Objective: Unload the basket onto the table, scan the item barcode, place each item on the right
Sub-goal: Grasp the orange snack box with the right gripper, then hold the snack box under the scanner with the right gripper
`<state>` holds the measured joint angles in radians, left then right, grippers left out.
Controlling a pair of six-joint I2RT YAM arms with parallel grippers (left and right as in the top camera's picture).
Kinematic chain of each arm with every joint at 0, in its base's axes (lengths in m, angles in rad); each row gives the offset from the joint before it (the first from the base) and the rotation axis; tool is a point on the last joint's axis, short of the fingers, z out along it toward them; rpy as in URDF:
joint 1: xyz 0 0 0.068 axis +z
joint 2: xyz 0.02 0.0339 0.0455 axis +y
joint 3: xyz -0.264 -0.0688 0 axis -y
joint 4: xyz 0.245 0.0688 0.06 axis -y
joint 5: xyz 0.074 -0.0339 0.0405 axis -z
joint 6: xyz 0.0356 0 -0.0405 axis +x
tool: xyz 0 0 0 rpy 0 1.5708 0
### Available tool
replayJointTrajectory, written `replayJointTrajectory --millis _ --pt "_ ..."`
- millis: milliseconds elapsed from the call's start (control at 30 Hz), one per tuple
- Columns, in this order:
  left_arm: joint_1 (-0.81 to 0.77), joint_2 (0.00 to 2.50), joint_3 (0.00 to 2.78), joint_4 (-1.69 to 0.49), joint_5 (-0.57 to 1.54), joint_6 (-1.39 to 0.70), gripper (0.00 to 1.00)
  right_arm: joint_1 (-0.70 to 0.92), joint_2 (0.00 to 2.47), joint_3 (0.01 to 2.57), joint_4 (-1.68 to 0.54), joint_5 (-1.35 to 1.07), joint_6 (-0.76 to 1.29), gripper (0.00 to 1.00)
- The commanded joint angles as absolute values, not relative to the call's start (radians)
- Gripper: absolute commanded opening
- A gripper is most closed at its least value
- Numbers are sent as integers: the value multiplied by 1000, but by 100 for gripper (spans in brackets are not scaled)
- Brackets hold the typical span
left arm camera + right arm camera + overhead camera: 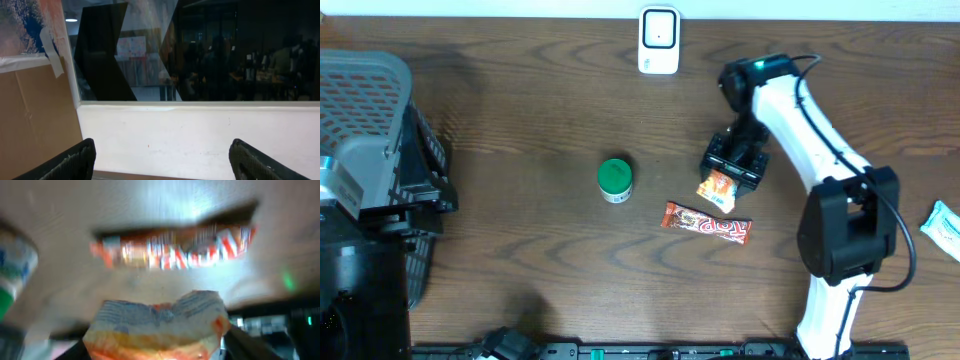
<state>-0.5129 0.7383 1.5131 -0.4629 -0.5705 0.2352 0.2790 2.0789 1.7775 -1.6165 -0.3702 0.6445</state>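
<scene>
Orange snack packet between right gripper fingers, grip unclear through blur, red candy bar just nearer on wooden counter, left gripper fingers spread wide, empty

Right wrist view blurred; orange packet cut by bottom edge; candy bar print unreadable.
</scene>
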Motion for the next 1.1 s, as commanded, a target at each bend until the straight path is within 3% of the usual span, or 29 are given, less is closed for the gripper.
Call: replayJointTrajectory --millis 0,433,800,967,1067 --pt "-509 730 1509 -455 -565 223 85 257 2064 1792 -1665 -571 467 54" --pt "-509 730 1509 -461 -565 223 85 259 2064 1792 -1593 -540 448 53" --pt "-509 730 1509 -470 -565 223 85 284 2064 1892 -913 -363 554 58" --pt "-509 730 1509 -469 -565 223 85 334 2072 1893 -591 -79 577 60" --pt "-509 730 1509 -470 -566 223 86 385 2084 1893 -442 112 582 66"
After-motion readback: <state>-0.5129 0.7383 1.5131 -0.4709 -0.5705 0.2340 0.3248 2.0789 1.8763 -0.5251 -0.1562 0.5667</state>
